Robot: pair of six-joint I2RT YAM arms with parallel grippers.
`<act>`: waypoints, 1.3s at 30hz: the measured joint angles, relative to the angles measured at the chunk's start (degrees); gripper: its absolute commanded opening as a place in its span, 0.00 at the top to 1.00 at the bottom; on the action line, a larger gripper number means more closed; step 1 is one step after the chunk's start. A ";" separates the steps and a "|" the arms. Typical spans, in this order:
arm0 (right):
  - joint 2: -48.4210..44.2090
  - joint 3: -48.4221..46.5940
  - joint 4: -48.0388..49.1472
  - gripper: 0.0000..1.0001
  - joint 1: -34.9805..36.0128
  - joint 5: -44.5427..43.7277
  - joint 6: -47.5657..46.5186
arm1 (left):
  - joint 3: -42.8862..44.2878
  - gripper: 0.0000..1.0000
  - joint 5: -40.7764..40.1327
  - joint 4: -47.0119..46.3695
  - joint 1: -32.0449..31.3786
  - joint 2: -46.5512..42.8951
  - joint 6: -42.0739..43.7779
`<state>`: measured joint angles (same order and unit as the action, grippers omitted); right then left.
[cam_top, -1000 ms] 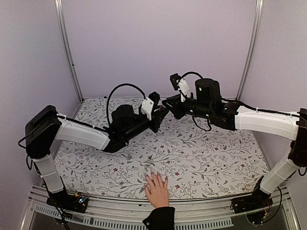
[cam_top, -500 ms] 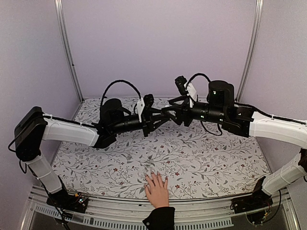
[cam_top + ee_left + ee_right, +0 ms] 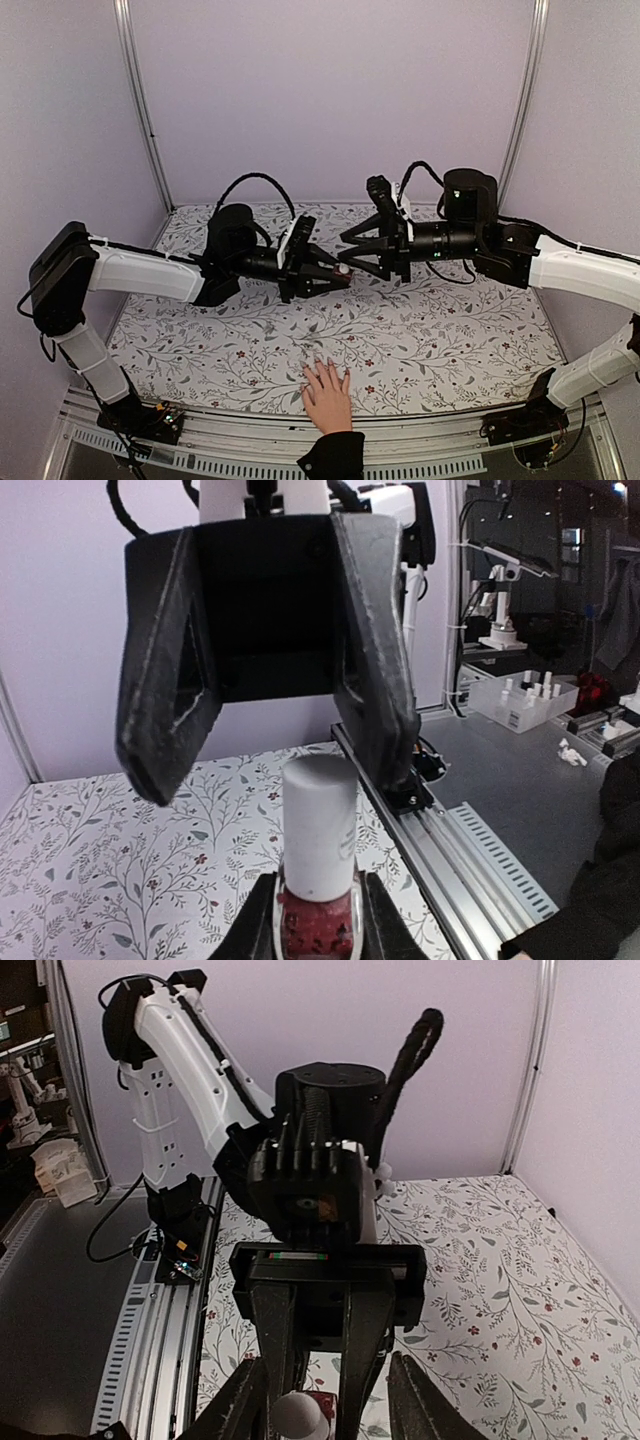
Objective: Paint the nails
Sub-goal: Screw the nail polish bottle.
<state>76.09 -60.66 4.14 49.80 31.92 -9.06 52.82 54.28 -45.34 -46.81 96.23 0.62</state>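
Inspector: Both arms have levelled out over the last second. The left tool (image 3: 333, 274) now points straight at the right tool (image 3: 352, 252), tip to tip above the middle of the desk (image 3: 450, 330). The right jaws, nearly closed 1 second ago, now stand apart.

Clerk: State of the left tool?

Inspector: Clamped on a small dark-red bottle (image 3: 318, 932). Both fingers (image 3: 255, 935) grip the glass body. The white cap (image 3: 320, 825) stands clear of them and faces the right tool.

Clerk: And the right?

Inspector: Open, holding nothing. Its 2 jaws sit either side of the cap. In the left wrist view they gape wide around it. In the right wrist view the cap (image 3: 296, 1416) lies between the fingers (image 3: 238, 1408), close beside one of them. Whether that one touches the cap, I cannot tell.

Clerk: Location of the nails?

Inspector: On the hand (image 3: 327, 398), which has not moved. It lies flat on the desk at the near edge, centre, with its 5 fingers spread and pointing away from the arm bases. A black sleeve cuff (image 3: 335, 456) sits behind it. The nails (image 3: 321, 365) are too small to show any colour. Both tools are well apart from the hand, higher and further back.
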 measured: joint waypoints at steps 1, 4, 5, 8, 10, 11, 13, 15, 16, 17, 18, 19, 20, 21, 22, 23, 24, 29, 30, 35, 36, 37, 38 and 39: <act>0.04 0.00 -0.22 0.60 0.00 1.33 -0.28 | 0.02 1.00 0.92 -0.22 0.00 0.00 -0.46; 0.17 -0.04 -0.74 0.66 0.00 4.59 -1.25 | 0.15 1.00 3.54 -1.40 0.00 0.09 -2.03; 0.26 -0.07 -1.01 0.68 0.00 5.57 -1.49 | 0.26 1.00 4.61 -1.88 0.00 0.22 -2.54; 0.96 -0.61 -1.73 0.81 0.00 7.96 -2.32 | 0.42 1.00 6.01 -2.84 0.02 0.46 -3.69; 1.51 -0.90 -2.25 0.93 0.02 9.35 -2.75 | 0.44 1.00 6.54 -3.30 0.07 0.66 -4.20; 1.68 -0.92 -2.47 0.96 0.02 9.70 -3.04 | 0.46 1.00 6.73 -3.43 0.13 0.68 -4.48; 1.90 -1.14 -2.71 1.00 0.00 10.23 -3.48 | 0.46 1.00 6.97 -3.52 0.24 0.81 -5.57; 2.01 -1.31 -2.86 1.00 -0.04 10.43 -4.02 | 0.46 1.00 6.93 -3.69 0.28 0.85 -6.10; 2.01 -1.44 -2.97 1.00 -0.04 10.40 -4.07 | 0.46 1.00 6.84 -3.82 0.33 0.85 -6.23; 2.03 -1.57 -2.97 1.00 -0.07 10.36 -4.07 | 0.46 1.00 6.62 -4.09 0.33 0.85 -6.29; 2.03 -1.64 -2.97 1.00 -0.07 10.27 -4.07 | 0.46 1.00 6.34 -4.37 0.33 0.85 -6.32; 2.03 -1.70 -2.95 1.00 -0.09 10.19 -4.04 | 0.46 1.00 6.03 -4.55 0.33 0.85 -6.32; 2.03 -1.75 -2.91 1.00 -0.11 10.05 -4.02 | 0.46 1.00 5.64 -4.66 0.33 0.85 -6.32; 2.03 -1.79 -2.86 1.00 -0.17 9.81 -3.91 | 0.46 1.00 5.05 -4.76 0.33 0.85 -6.27; 2.03 -1.84 -2.84 1.00 -0.31 9.53 -3.80 | 0.44 1.00 4.42 -4.83 0.33 0.85 -6.25; 2.03 -1.86 -2.78 1.00 -0.37 9.11 -3.67 | 0.44 1.00 3.63 -4.87 0.33 0.85 -6.14; 2.03 -1.95 -2.78 1.00 -0.42 8.74 -3.54 | 0.39 1.00 2.71 -4.92 0.33 0.83 -6.01; 2.60 -2.60 -2.34 1.00 -0.76 4.85 -2.12 | -0.70 1.00 -3.19 -6.01 0.33 0.31 -5.62; 2.80 -2.80 -2.29 1.00 -0.76 4.04 -1.81 | -1.16 1.00 -4.90 -6.56 0.33 0.11 -5.62; 4.07 -4.28 -1.86 1.00 -1.03 -1.42 0.11 | -1.62 1.00 -12.57 -7.52 0.02 0.07 -5.11; 4.35 -4.57 -1.68 1.00 -1.14 -2.36 0.44 | -1.62 1.00 -14.49 -7.52 -0.09 0.04 -4.94; 4.63 -4.72 -1.42 1.00 -1.22 -3.37 0.81 | -1.62 1.00 -16.50 -7.50 -0.22 0.07 -4.72; 4.92 -4.92 -1.16 1.00 -1.33 -4.48 1.22 | -1.62 1.00 -18.40 -7.41 -0.39 0.07 -4.48; 5.18 -5.09 -1.01 1.00 -1.46 -5.40 1.60 | -1.62 1.00 -20.61 -7.28 -0.63 0.07 -4.15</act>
<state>81.28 -65.76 3.14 48.34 26.52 -7.46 51.20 33.67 -52.62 -47.44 96.29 -3.53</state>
